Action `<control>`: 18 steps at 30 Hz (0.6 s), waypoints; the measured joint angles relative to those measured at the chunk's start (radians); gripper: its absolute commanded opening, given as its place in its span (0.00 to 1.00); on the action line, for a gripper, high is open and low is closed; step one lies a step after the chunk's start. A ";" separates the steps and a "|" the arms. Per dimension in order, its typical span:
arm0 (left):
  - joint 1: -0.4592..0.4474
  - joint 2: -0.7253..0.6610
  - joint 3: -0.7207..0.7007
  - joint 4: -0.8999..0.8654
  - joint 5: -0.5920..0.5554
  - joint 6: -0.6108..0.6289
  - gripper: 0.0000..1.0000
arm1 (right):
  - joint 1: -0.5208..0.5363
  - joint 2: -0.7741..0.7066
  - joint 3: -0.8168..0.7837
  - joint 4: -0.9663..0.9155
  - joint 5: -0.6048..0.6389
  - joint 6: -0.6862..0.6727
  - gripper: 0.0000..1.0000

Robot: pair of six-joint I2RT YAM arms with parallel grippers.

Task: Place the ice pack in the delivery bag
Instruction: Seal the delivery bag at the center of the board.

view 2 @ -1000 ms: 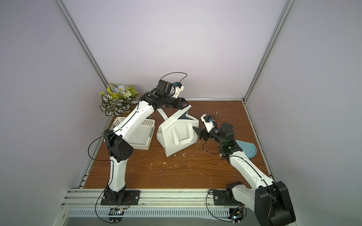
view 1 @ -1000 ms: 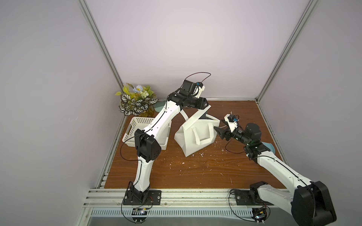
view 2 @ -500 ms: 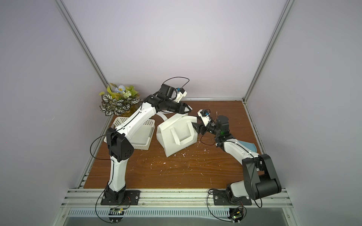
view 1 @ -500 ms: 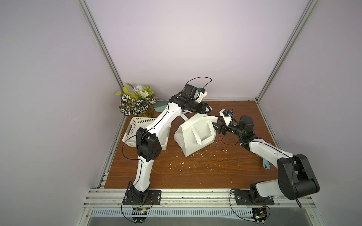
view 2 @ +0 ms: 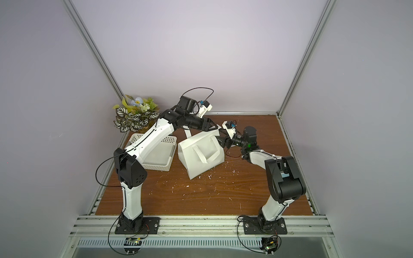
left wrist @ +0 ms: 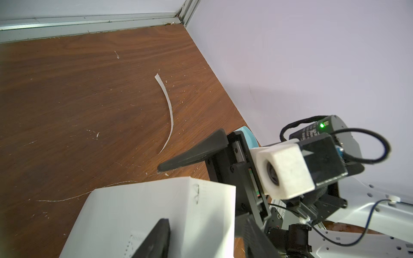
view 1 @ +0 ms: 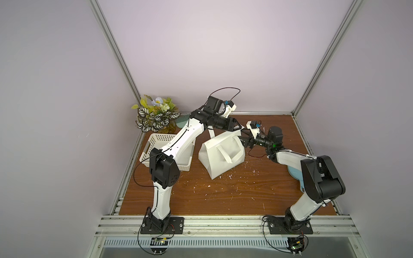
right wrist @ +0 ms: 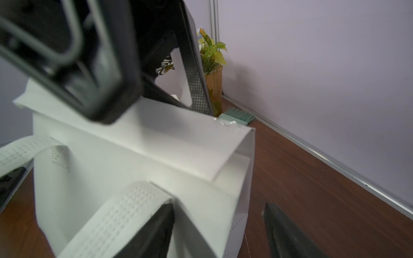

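The brown table [view 1: 223,196] has white crumbs [view 1: 230,176] on it. A moment ago the flap [right wrist: 178,138] of the delivery bag [view 1: 220,154] stood up; now it lies flat. My left pincer [view 1: 237,127] sits at its edge; pinching or not, I cannot tell. My right pincer [view 1: 245,141] has come close, apart around the bag's corner. I cannot see the ice pack; I guess it is inside.

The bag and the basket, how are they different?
The delivery bag is smooth fabric with loop handles; the basket is plastic full of holes. The bag stands tall with a flap over its top; the basket is low and open. Both are white, on the wooden table.
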 measured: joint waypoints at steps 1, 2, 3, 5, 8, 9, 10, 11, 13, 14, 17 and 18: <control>0.000 0.000 -0.002 0.000 0.000 0.000 0.53 | 0.000 0.017 0.005 0.023 -0.015 0.016 0.70; 0.000 0.000 -0.003 0.001 0.000 0.000 0.52 | -0.001 0.030 0.011 0.038 -0.025 0.028 0.69; 0.000 0.000 -0.003 0.001 0.000 0.000 0.52 | -0.002 0.045 0.020 0.056 -0.042 0.044 0.69; 0.001 0.000 -0.003 0.002 -0.002 0.000 0.51 | -0.003 0.070 0.034 0.102 -0.068 0.074 0.68; 0.002 0.000 -0.003 0.002 -0.002 0.000 0.51 | -0.005 0.097 0.039 0.179 -0.102 0.134 0.66; 0.002 0.000 -0.003 0.002 -0.002 0.000 0.52 | -0.005 0.105 0.043 0.204 -0.116 0.154 0.66; 0.003 0.000 -0.003 0.003 -0.002 0.000 0.51 | -0.004 0.116 0.048 0.229 -0.126 0.175 0.66; 0.003 0.000 -0.003 0.003 -0.002 0.000 0.52 | -0.004 0.122 0.054 0.246 -0.135 0.188 0.66; 0.003 0.000 -0.003 0.003 -0.002 0.000 0.51 | -0.002 0.137 0.065 0.280 -0.149 0.212 0.67; 0.003 0.000 -0.003 0.003 -0.002 0.000 0.51 | 0.000 0.144 0.070 0.295 -0.154 0.224 0.67; 0.003 0.000 -0.003 0.003 -0.002 0.000 0.51 | 0.006 0.160 0.084 0.330 -0.172 0.254 0.58; 0.003 0.000 -0.003 0.003 -0.002 0.000 0.50 | 0.008 0.166 0.091 0.339 -0.175 0.264 0.51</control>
